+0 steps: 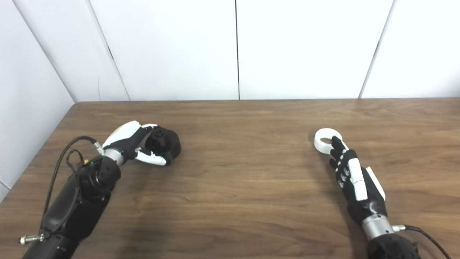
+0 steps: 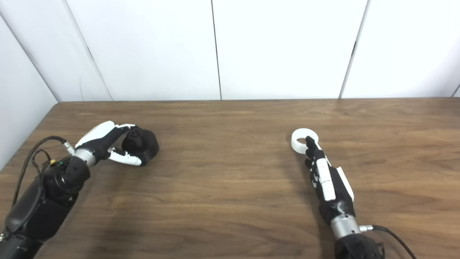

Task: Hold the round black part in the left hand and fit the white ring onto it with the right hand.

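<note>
On brown wood-grain table point(image 1: 237, 187), left side, you see round black plastic part point(image 1: 166, 143) resting on surface. Your left hand point(image 1: 134, 142) curled around it, fingers above, thumb below, touching; part not lifted. On right side, white plastic ring point(image 1: 326, 141) lies flat on table. Your right hand point(image 1: 354, 181) stretched out flat, fingers straight and close together, fingertips point(image 1: 336, 142) over ring's near rim; holds nothing. Ring and black part well apart.
</note>
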Controlling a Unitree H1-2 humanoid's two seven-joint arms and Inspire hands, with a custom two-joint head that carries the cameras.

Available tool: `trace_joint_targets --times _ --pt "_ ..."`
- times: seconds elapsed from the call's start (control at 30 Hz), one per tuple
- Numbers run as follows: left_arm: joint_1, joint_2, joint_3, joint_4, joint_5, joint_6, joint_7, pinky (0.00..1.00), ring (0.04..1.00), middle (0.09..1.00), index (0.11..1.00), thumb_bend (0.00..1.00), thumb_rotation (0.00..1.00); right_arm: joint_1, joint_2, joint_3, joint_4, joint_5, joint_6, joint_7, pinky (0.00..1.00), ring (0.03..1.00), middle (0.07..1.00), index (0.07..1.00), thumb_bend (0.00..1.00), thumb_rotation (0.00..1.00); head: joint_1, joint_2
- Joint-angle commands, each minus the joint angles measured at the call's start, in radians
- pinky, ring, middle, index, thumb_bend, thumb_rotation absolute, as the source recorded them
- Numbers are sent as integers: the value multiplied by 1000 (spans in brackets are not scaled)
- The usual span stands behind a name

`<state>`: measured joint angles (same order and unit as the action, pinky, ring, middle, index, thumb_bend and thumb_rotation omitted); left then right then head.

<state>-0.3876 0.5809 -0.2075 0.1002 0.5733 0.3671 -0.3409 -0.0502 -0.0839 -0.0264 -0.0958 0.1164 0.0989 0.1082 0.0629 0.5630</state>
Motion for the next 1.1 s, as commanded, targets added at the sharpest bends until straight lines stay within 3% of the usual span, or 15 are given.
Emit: trace_joint_targets --times 0.0,0.47,1.07 --pt "-49 21 10 -7 22 -40 46 1000 1000 952 868 913 322 -8 2 2 -20 6 -14 3 1000 1000 985 955 551 1000 0 2" --pt "-56 7 -11 11 56 -43 55 1000 1000 950 873 913 317 1 1 5 -23 -4 -5 1 1000 1000 974 943 582 1000 -6 3" --pt "-43 -3 6 -3 46 -24 38 1000 1000 929 834 881 299 3 0 4 -29 -3 3 2 1000 1000 971 934 593 1000 -4 5"
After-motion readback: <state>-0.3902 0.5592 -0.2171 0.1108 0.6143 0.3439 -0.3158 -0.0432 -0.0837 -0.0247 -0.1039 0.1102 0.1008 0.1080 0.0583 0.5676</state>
